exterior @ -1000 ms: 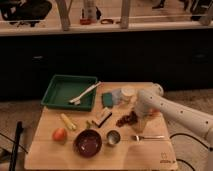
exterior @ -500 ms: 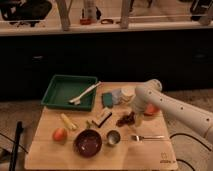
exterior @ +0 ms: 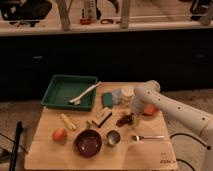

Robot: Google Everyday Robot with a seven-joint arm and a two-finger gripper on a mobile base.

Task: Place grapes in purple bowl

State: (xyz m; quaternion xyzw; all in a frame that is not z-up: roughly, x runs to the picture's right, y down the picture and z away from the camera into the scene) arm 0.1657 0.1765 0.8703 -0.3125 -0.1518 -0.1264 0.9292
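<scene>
The grapes (exterior: 124, 120), a small dark reddish bunch, lie on the wooden table (exterior: 50, 155) right of centre. My gripper (exterior: 133, 118) hangs at the end of the white arm (exterior: 170, 111), pointing down, right beside the grapes on their right side, at or touching them. The purple bowl (exterior: 88, 143) stands near the front of the table, left of the grapes, with nothing in it that shows. A small shiny metal cup (exterior: 113, 137) stands between the bowl and the grapes.
A green tray (exterior: 67, 91) with a white utensil (exterior: 85, 93) stands at the back left. An orange fruit (exterior: 59, 134), a yellow item (exterior: 68, 121), a dark block (exterior: 102, 118), a teal object (exterior: 107, 99), a white jar (exterior: 126, 93) and a fork (exterior: 147, 137) lie around.
The arm's upper joint has risen and drifted a little left, the gripper staying low by the grapes. The grapes and bowl have not moved.
</scene>
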